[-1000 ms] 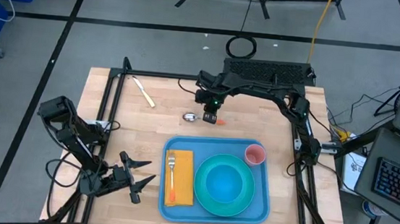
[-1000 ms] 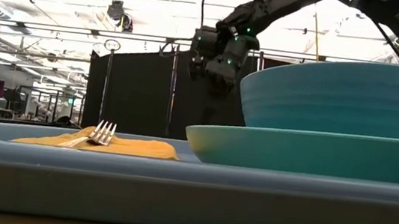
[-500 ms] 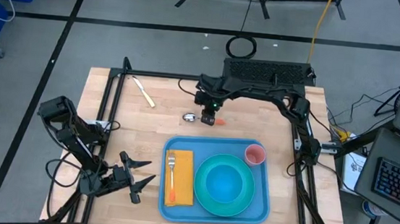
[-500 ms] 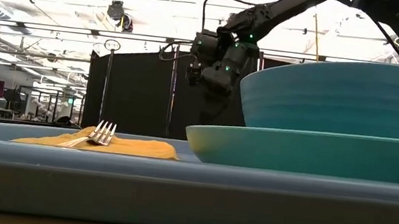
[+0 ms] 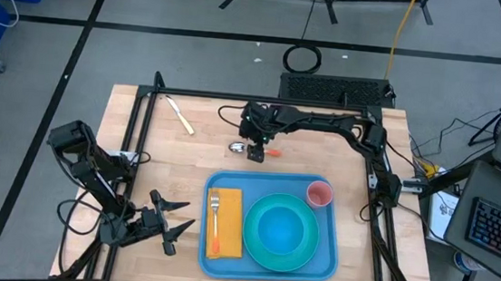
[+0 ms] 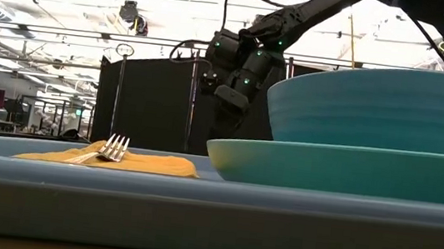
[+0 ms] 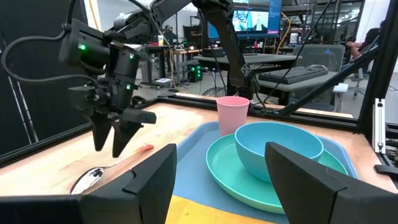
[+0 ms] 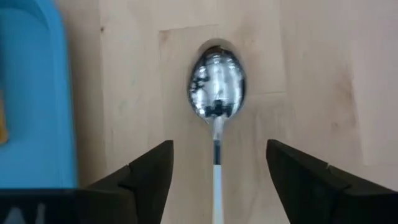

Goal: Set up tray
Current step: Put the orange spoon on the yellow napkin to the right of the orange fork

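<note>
— Where's the tray point(image 5: 326, 261)?
— On the wooden table point(image 5: 193, 167), near edge, toward the right side. Blue, flat, low rim.

— Loaded with what?
— Teal plate point(image 5: 263, 251) in the middle, teal bowl point(image 5: 281, 230) sitting on it. Orange napkin point(image 5: 226, 238) lying flat beside the plate on the left. Fork point(image 5: 214, 212) resting on the napkin, tines toward the far side. Pink cup point(image 5: 318, 195) upright in the far right corner, just beside the plate.

— Anything off the tray?
— Spoon point(image 8: 216, 93) flat on bare wood just beyond the tray's far edge, bowl end shiny, handle partly orange. Pale knife point(image 5: 179, 114) farther off, near the far left corner of the table.

— Right gripper point(image 5: 256, 150)?
— Over the spoon, pointing down, fingers spread wide to either side of the handle. Not touching it, holding nothing. Clearly above the table in the left wrist view.

— Left gripper point(image 5: 166, 227)?
— Parked well above the table at the near left, close to the tray's left edge. Fingers parted, nothing between them.
</note>
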Controlling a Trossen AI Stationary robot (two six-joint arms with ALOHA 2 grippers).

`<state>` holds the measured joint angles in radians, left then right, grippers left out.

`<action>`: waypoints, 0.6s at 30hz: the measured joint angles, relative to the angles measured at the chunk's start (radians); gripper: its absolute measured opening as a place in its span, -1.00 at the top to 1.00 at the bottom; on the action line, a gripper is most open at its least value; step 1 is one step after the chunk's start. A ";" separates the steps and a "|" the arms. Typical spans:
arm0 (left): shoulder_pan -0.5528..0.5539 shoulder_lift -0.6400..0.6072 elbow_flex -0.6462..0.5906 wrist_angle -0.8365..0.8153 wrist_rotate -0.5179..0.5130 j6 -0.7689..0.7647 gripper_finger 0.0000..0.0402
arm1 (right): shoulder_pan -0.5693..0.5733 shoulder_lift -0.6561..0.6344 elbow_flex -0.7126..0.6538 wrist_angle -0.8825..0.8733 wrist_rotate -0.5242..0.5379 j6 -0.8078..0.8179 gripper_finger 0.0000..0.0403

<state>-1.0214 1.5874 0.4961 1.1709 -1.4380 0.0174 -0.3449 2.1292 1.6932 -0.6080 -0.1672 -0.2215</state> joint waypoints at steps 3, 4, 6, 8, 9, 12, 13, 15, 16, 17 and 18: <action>0.000 0.000 0.000 0.000 0.000 0.000 -0.25 | -0.002 0.006 0.000 0.009 -0.018 0.016 -0.21; 0.000 0.000 0.000 0.000 0.002 0.000 -0.25 | -0.005 0.006 0.000 0.009 -0.019 0.018 -0.20; 0.000 0.000 0.000 0.000 0.006 0.000 -0.25 | -0.009 0.012 0.000 0.003 -0.029 0.025 -0.19; 0.000 0.000 0.000 0.000 0.006 0.000 -0.25 | -0.015 0.026 0.002 0.007 -0.061 0.030 -0.19; 0.000 0.000 0.000 0.000 0.006 0.000 -0.25 | -0.018 0.033 0.001 -0.004 -0.069 0.036 -0.19; 0.001 0.000 0.000 0.000 0.006 0.000 -0.25 | -0.022 0.063 0.001 -0.004 -0.066 0.038 -0.19; 0.001 0.000 0.000 0.000 0.006 0.000 -0.25 | -0.022 0.074 0.001 -0.001 -0.060 0.037 -0.19; 0.001 0.000 0.000 -0.001 0.007 0.001 -0.25 | -0.021 0.078 0.001 0.006 -0.020 0.023 -0.19; 0.001 0.000 0.000 -0.002 0.007 0.001 -0.25 | -0.018 0.076 0.001 0.008 -0.005 0.018 -0.19; 0.001 0.000 0.000 0.000 0.007 0.001 -0.25 | -0.018 0.076 0.002 0.014 -0.001 0.018 -0.19; 0.001 0.000 0.000 0.000 0.006 0.003 -0.25 | -0.019 0.076 0.002 0.018 0.001 0.018 -0.19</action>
<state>-1.0206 1.5871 0.4961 1.1707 -1.4315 0.0207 -0.3641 2.2055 1.6947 -0.5904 -0.1666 -0.2031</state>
